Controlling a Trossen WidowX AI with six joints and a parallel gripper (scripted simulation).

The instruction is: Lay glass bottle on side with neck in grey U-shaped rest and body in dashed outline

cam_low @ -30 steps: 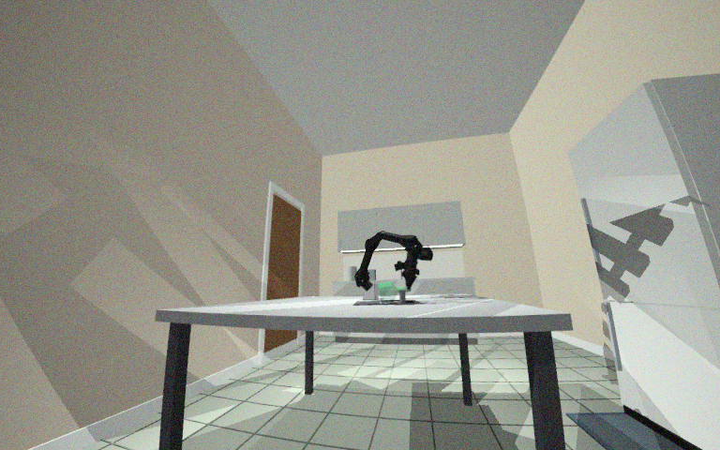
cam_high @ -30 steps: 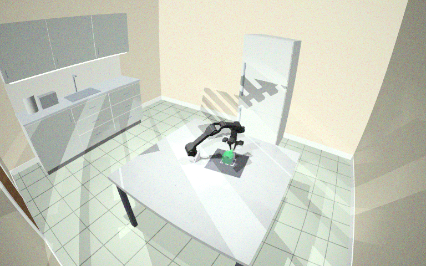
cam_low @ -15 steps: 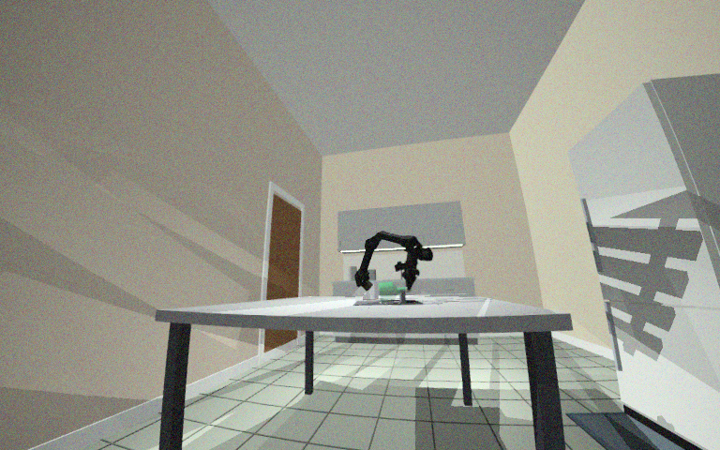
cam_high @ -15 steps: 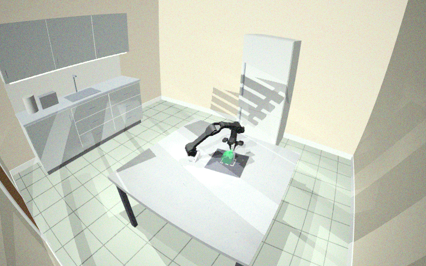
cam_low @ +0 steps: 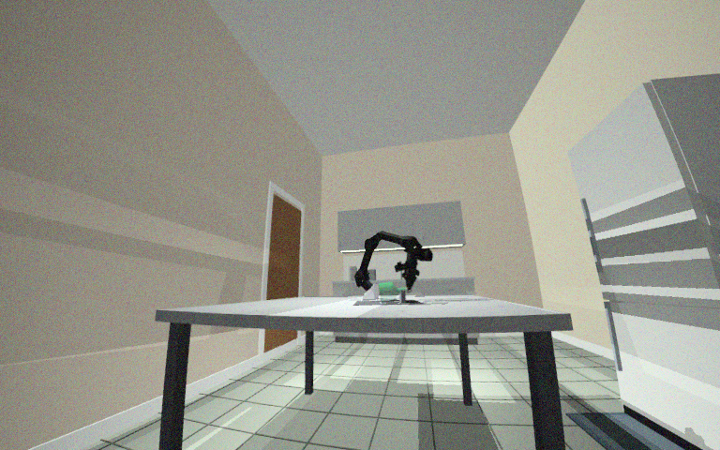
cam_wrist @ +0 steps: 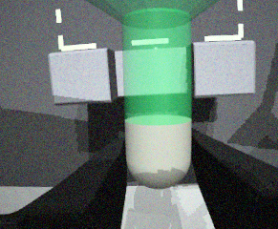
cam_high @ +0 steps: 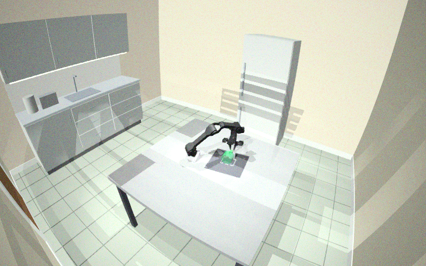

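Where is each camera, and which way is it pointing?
Top: high up across the room, looking down over the table; the whole black arm shows.
Exterior: near table height, facing the table's edge, with the cabinets behind; again the whole arm.
Wrist: apparently on the arm near its gripper, looking past its fingers at the green bottle's neck and grey rest.
Top and exterior share the table, fridge and cabinets.
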